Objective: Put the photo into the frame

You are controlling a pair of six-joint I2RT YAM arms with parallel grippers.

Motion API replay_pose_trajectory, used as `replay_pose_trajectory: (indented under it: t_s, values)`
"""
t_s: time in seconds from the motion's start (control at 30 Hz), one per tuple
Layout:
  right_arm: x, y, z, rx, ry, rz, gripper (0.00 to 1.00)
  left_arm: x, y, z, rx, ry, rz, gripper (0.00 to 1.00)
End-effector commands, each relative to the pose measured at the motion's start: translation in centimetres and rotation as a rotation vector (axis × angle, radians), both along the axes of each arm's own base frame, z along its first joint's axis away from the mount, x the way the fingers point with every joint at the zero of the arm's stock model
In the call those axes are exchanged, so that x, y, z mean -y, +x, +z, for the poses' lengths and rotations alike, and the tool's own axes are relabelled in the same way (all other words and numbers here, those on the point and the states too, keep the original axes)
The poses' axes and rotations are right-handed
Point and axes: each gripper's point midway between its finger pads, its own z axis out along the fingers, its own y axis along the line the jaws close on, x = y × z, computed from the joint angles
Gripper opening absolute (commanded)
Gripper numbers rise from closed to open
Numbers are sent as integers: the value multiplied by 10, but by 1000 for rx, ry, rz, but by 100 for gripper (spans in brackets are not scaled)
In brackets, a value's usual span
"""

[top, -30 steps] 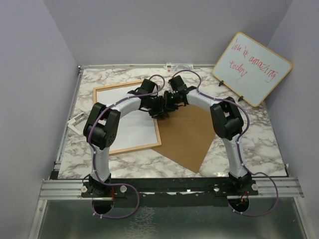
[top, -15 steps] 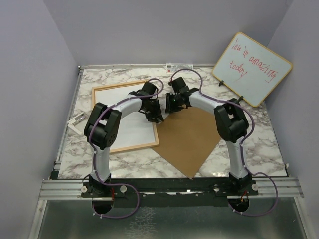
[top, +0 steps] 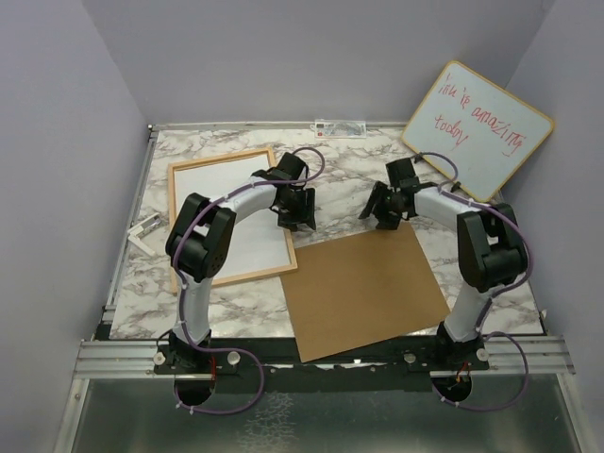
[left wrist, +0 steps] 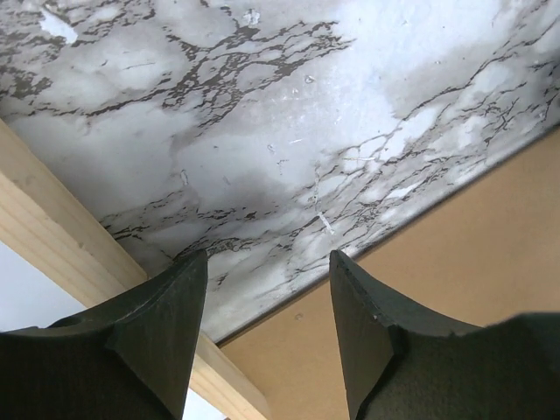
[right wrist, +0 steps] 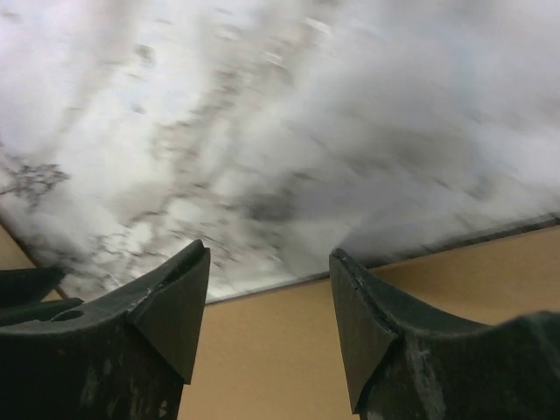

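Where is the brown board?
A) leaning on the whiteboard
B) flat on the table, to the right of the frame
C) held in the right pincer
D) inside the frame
B: the board lies flat on the table, right of the frame.

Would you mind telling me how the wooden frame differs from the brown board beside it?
The frame is a light wood rim around a white centre; the brown board is plain throughout. The frame lies partly under the left arm; the brown board is uncovered. Both are rectangles flat on the table.
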Motion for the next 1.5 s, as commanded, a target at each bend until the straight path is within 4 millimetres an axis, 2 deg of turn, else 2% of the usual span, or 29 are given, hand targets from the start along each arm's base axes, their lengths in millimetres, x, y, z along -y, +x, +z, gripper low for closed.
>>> replay_pose_trajectory:
  t_s: [0.0, 0.07, 0.13, 0.27, 0.37, 0.43, 0.6, 0.7, 0.77, 0.9, 1.03, 1.13, 1.27, 1.47]
  values:
    - [47, -44, -7, -115, -44, -270, 64, -4, -14, -28, -51, 41, -98, 60]
    - [62, -55, -1, -113, -61, -331, 67, -3, -15, -27, -44, 35, -121, 60]
    - [72, -57, 7, -79, -85, -331, 71, -3, -14, -26, -34, 37, -136, 61]
    - [58, -60, 19, -84, -57, -146, 71, 0, -9, -18, -10, 28, -140, 64]
    - [57, -69, 18, -117, -63, -112, 71, 3, -2, -6, 16, 18, -116, 67]
    - [68, -75, 14, -140, -114, -144, 71, 3, 1, 3, 30, 18, -91, 71]
    - [113, -82, 7, -148, -333, -276, 76, 4, -8, 33, 65, 14, -67, 87]
    - [134, -76, 9, -126, -397, -338, 81, -4, -29, 44, 58, 64, -57, 93]
    - [148, -70, 10, -117, -408, -379, 83, -19, -50, 42, 36, 140, -33, 98]
    - [170, -56, 13, -91, -398, -456, 85, -46, -106, 32, -54, 202, -20, 99]
    - [181, -50, 10, -93, -374, -484, 89, -56, -151, 31, -78, 190, -21, 99]
    - [185, -54, 1, -127, -341, -495, 89, -60, -176, 26, -99, 171, -25, 99]
    - [177, -59, -9, -139, -245, -458, 90, -51, -194, 13, -136, 73, -2, 99]
    - [160, -71, -22, -136, -77, -425, 90, -21, -194, 2, -144, -80, -54, 99]
